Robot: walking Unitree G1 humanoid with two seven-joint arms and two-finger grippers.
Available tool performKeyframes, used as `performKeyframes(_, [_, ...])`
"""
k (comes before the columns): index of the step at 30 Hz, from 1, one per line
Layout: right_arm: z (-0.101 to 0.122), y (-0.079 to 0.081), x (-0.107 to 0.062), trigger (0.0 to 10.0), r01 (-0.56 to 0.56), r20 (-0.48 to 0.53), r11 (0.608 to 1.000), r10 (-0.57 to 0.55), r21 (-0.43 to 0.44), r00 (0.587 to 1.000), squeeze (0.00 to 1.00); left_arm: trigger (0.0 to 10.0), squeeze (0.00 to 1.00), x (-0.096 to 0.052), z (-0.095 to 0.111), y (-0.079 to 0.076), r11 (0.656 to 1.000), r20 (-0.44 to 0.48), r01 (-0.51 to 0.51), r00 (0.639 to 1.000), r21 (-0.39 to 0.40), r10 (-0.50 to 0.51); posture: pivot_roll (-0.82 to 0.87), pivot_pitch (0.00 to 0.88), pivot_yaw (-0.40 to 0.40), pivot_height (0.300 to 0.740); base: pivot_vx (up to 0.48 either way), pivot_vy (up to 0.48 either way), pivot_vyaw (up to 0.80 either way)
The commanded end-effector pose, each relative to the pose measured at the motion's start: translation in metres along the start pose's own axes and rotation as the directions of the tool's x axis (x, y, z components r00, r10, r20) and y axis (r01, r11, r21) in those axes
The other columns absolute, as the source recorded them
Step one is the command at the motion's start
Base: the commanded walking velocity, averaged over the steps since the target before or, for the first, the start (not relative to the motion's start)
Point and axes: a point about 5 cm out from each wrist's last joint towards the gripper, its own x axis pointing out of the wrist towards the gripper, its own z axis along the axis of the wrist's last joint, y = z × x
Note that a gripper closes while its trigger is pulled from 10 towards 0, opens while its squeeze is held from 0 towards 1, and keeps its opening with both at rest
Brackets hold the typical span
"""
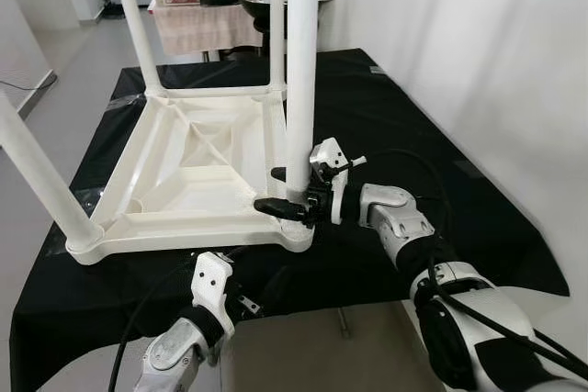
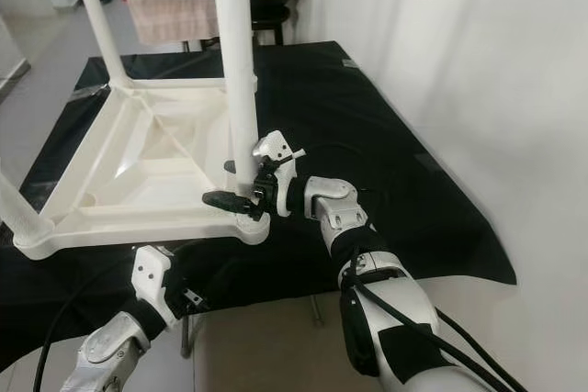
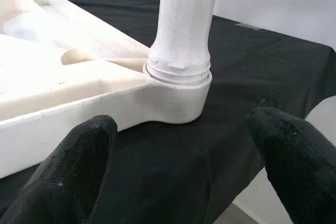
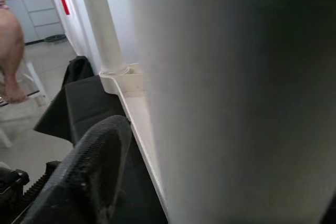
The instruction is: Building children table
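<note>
White plastic, the children's table [image 1: 184,181] lies upside down on the black-draped bench [image 1: 367,117], its ribbed underside facing up and its round legs standing upright from the corners. The near-right leg [image 1: 299,71] is the one that matters: its long axis runs straight up, seated in its corner socket [image 3: 176,90], where a ringed collar shows at the foot. The right hand [image 1: 287,192] sits right at this leg, low down just above the socket, its two black fingers [image 1: 280,208] set on either side of the post and open around it. From that hand the leg rises toward 12 o'clock. The left hand [image 1: 241,303] hovers over the bench at about 7 o'clock from the socket, fingers [image 3: 79,156] spread apart and holding nothing, aimed at the same corner. The right arm is plainly the nearer one, so any turning or pressing of the leg likely falls to it
</note>
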Motion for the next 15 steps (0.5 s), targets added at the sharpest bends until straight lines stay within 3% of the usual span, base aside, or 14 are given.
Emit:
performKeyframes(1, [-0.005, 0.004, 0.003, 0.0, -0.040, -0.014, 0.999, 0.041, 0.025, 0.999, 0.00, 10.0, 0.00, -0.002, -0.003, 0.001, 1.000, -0.015, -0.003, 1.000, 0.009, 0.003, 0.04, 0.000, -0.024, 0.740, 0.000, 0.000, 0.00])
performKeyframes(7, [-0.010, 0.001, -0.008, 0.0, -0.029, 0.008, 0.999, 0.029, 0.030, 1.000, 0.00, 10.0, 0.00, -0.003, -0.003, 0.001, 1.000, -0.016, -0.003, 1.000, 0.005, 0.003, 0.03, 0.000, -0.017, 0.740, 0.000, 0.000, 0.00])
performKeyframes(13, [-0.029, 0.000, -0.022, 0.0, 0.133, -0.021, 0.991, -0.134, -0.023, 0.991, 0.00, 10.0, 0.00, -0.006, -0.003, 0.000, 1.000, -0.018, 0.002, 1.000, -0.002, -0.002, 0.01, 0.000, -0.008, 0.740, 0.000, 0.000, 0.00])
performKeyframes(14, [-0.054, 0.009, -0.015, 0.0, 0.363, -0.059, 0.931, -0.361, 0.029, 0.931, 0.00, 10.0, 0.00, -0.009, -0.003, 0.000, 1.000, -0.021, 0.005, 1.000, -0.005, -0.005, 0.01, 0.000, -0.015, 0.740, 0.000, 0.000, 0.00])
performKeyframes(15, [-0.066, 0.015, -0.013, 0.0, 0.479, -0.088, 0.876, -0.473, 0.061, 0.877, 0.00, 10.0, 0.00, -0.010, -0.003, 0.000, 1.000, -0.022, 0.006, 1.000, -0.006, -0.006, 0.01, 0.000, -0.014, 0.740, 0.000, 0.000, 0.00])
